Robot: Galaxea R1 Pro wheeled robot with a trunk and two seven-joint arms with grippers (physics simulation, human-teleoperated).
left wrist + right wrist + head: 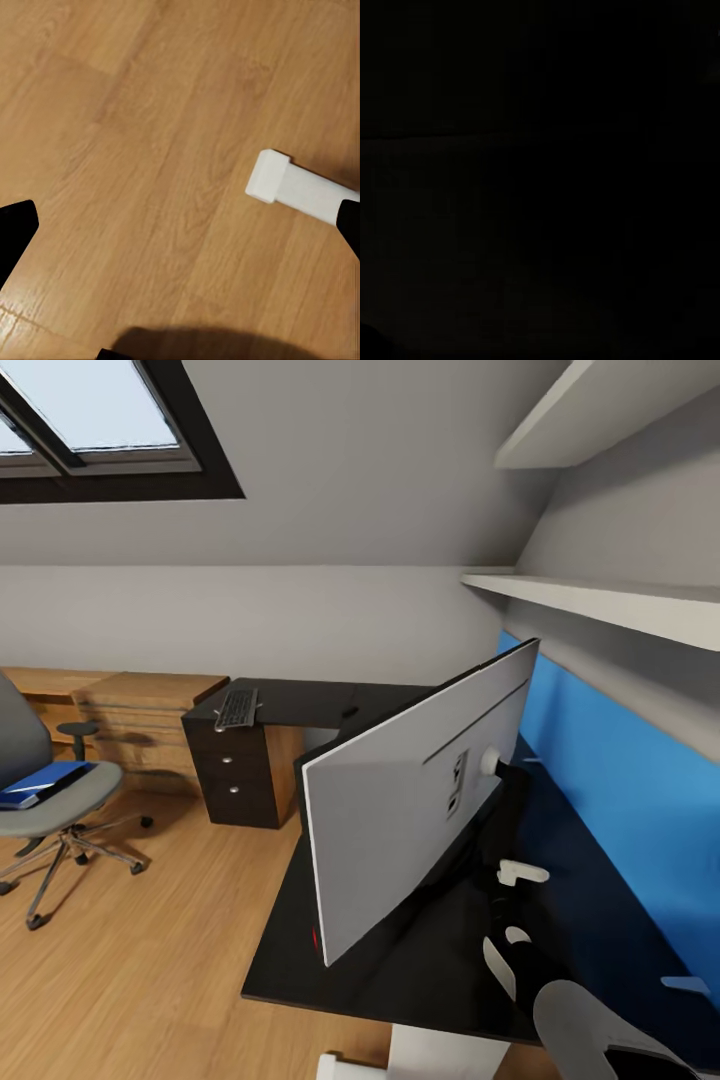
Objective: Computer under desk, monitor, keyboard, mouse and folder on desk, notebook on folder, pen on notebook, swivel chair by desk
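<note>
A: Head view. Monitor stands on the near wing of the black desk, silver-white back toward the camera, screen side facing away from the blue wall panel. It looks tilted, upper edge rising toward the far right.

B: Keyboard?

A: Keyboard lies on the far wing of the desk, over the black drawer unit with round silver knobs, one end sticking out past the desk edge. Well apart from the monitor.

B: Chair and folder?

A: Swivel chair at the left on the wood floor, away from the desk. Blue folder lies flat on its seat. Light-wood chest behind, against the wall.

B: Right arm?

A: Right arm reaches up from the lower right behind the monitor. Right pincer itself is hidden; cannot tell whether clenched or released. Right wrist view is almost wholly dark, nothing readable.

B: Left?

A: Left wrist view: floorboards and a white desk leg. Two black fingertips at opposite edges, spread wide, nothing between. Left pincer released.
</note>
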